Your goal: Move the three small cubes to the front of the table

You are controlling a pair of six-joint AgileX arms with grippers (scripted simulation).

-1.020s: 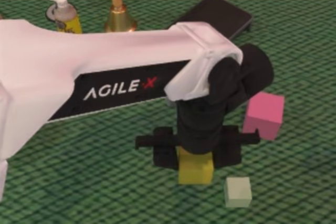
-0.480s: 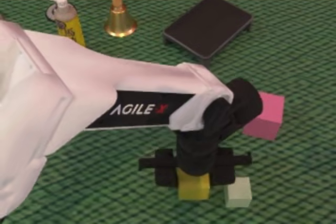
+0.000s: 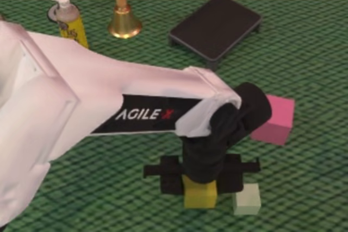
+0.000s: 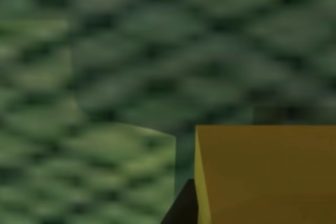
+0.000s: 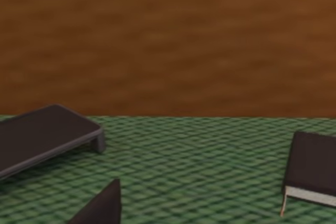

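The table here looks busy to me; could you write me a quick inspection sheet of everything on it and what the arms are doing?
Surface: table covered in green woven cloth, brown wooden edge at the back.
Job's things: yellow cube under the left gripper, near the front; grey-green cube just right of it; pink cube farther back and right.
Clutter: dark tray, brass bell, yellow pump bottle at the back.
Grippers: left gripper down at the yellow cube, its grip hidden; right arm out of the top view.
Cables: nothing seen.
Surroundings: brown backdrop behind the table.
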